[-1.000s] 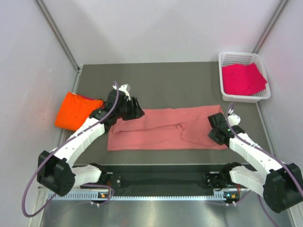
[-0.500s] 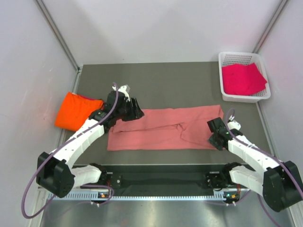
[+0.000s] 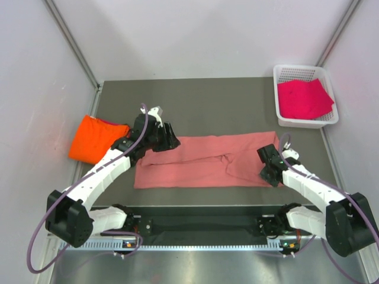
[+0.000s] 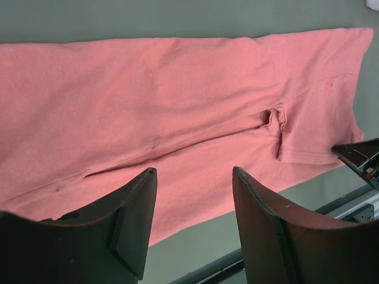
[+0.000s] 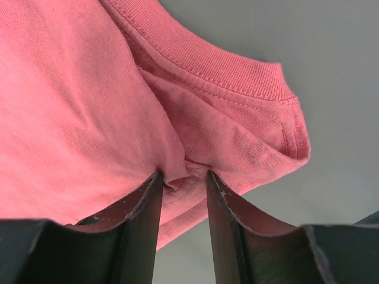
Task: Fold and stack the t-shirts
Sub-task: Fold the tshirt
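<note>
Salmon-pink shirt (image 3: 207,161) lies spread lengthwise across the middle of the table (image 3: 213,100). Left gripper (image 3: 170,140), jaws apart and holding nothing, hangs over the shirt's 9 o'clock end. Right gripper (image 5: 183,174), at the 3 o'clock end, has its jaws part open around a fold of that shirt near a stitched edge. Orange shirt (image 3: 95,137) lies folded at 9 o'clock. Magenta shirt (image 3: 305,97) sits in the white basket (image 3: 284,74) at 2 o'clock.

A dark grey matte table (image 3: 237,97) fills the middle, closed in by plain pale walls (image 3: 195,35) behind and on both sides. Slim metal posts (image 3: 71,41) rise from its far corners. A brushed steel ledge (image 3: 207,269) fronts it; the light is soft and even
</note>
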Available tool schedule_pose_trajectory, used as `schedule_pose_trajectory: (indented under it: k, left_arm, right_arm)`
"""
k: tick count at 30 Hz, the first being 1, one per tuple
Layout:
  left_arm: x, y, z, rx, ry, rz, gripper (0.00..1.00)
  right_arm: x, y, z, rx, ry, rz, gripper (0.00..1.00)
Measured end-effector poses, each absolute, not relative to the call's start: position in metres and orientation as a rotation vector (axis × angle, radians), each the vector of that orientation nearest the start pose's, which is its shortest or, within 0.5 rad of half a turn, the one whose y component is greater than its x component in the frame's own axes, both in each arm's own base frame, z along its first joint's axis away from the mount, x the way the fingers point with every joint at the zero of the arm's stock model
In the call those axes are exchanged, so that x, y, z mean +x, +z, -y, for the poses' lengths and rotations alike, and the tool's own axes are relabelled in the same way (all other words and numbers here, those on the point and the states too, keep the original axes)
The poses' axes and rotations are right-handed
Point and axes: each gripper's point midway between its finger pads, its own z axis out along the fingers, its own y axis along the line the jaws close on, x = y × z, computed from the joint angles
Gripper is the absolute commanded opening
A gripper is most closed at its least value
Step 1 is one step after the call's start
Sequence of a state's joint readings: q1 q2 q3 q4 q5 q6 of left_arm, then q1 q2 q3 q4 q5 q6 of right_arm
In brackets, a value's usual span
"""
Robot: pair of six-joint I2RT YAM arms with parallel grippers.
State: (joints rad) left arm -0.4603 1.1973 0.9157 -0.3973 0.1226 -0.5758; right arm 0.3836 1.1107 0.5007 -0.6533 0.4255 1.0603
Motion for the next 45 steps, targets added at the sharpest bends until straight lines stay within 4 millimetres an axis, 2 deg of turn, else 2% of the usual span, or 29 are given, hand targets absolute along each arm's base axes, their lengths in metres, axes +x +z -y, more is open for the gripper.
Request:
schedule_pose_trajectory:
  k: [11, 13, 15, 18, 19, 20, 21, 22, 27, 29, 35, 39, 45]
  left_arm:
    - [0.288, 0.169, 0.192, -0.063, -0.678, -2.330, 0.59]
    - [0.289, 0.170, 0.192, -0.063, -0.678, -2.329, 0.59]
    - [0.289, 0.170, 0.192, -0.063, -0.678, -2.329, 0.59]
    - [0.288, 0.170, 0.192, -0.063, -0.679, -2.329, 0.59]
    - [0.288, 0.170, 0.192, -0.063, -0.679, -2.328, 0.59]
    - [0.288, 0.170, 0.192, -0.063, -0.679, -2.328, 0.59]
    - [0.288, 0.170, 0.192, -0.062, -0.680, -2.328, 0.59]
    - [0.288, 0.170, 0.192, -0.061, -0.681, -2.328, 0.59]
    - [0.286, 0.174, 0.194, -0.051, -0.702, -2.320, 0.59]
    - [0.286, 0.175, 0.195, -0.045, -0.710, -2.317, 0.59]
    - [0.283, 0.177, 0.200, -0.017, -0.745, -2.314, 0.59]
    - [0.282, 0.175, 0.202, -0.004, -0.763, -2.310, 0.59]
    - [0.280, 0.172, 0.202, 0.009, -0.770, -2.313, 0.59]
  right_arm:
    - [0.198, 0.015, -0.036, 0.914, -0.210, -2.497, 0.38]
    - [0.201, 0.017, -0.037, 0.910, -0.211, -2.497, 0.55]
    - [0.204, 0.021, -0.037, 0.912, -0.207, -2.482, 0.67]
    - [0.210, 0.032, -0.036, 0.907, -0.204, -2.454, 0.71]
    - [0.213, 0.038, -0.036, 0.911, -0.193, -2.439, 0.76]
    - [0.218, 0.049, -0.038, 0.914, -0.163, -2.410, 0.76]
    - [0.220, 0.055, -0.038, 0.920, -0.143, -2.391, 0.85]
    - [0.221, 0.061, -0.039, 0.933, -0.117, -2.370, 0.88]
    - [0.214, 0.077, -0.042, 0.987, -0.020, -2.312, 0.93]
    - [0.209, 0.074, -0.043, 1.020, 0.006, -2.305, 0.93]
    - [0.190, 0.051, -0.047, 1.114, 0.018, -2.353, 0.94]
    - [0.185, 0.039, -0.054, 1.146, -0.002, -2.404, 0.95]
    - [0.187, 0.024, -0.060, 1.204, 0.022, -2.398, 0.87]
